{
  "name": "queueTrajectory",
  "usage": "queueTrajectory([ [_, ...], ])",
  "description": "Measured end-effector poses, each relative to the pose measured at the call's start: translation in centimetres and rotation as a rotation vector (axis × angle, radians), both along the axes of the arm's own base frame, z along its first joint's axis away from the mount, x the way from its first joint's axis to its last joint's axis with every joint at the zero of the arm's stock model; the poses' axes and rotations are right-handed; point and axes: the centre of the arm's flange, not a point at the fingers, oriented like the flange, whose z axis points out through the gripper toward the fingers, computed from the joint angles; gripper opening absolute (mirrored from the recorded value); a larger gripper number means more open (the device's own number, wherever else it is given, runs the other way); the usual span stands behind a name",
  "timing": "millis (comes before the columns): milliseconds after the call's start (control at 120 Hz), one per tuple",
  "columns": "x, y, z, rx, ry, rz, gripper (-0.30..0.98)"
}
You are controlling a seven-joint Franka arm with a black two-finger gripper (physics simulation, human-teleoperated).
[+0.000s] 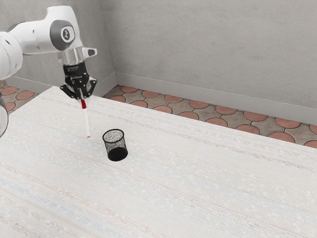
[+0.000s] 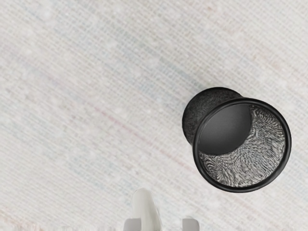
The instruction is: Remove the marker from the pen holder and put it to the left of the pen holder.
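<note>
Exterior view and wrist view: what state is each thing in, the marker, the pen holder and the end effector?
Marker: out of the pen holder, hanging near upright below the end effector; whether its lower tip touches the table is unclear.
Pen holder: standing upright on the table, open end up.
End effector: pointing down, closed on the marker's upper end, beside the pen holder rather than over it.

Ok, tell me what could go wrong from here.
The marker is upright in the hand, so if let go like this it would probably topple and might roll across the table.
It is gripped near one end, so a bump to its free lower end could twist it.
The pen holder stands close by and looks empty; a sideways drift might knock it over.
</note>
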Motion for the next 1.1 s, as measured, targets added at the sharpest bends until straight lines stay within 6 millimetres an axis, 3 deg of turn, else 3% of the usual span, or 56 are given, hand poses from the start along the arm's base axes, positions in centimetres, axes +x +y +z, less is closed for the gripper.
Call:
queueTrajectory([
  [83,-0.1,0.0,-2.1,-0.011,0.077,-0.003,-0.1],
  [225,-0.4,1.7,-7.0,-0.044,0.202,0.023,-0.1],
  [308,-0.6,2.1,-8.8,-0.068,0.247,0.03,-0.1],
  [742,-0.8,2.1,-12.3,-0.114,0.334,0.031,-0.1],
  [942,-0.8,2.4,-12.8,-0.153,0.33,0.047,0.32],
  [1042,-0.8,2.4,-12.6,-0.162,0.323,0.049,0.45],
  [1100,-0.7,2.3,-11.4,-0.152,0.296,0.045,0.5],
])
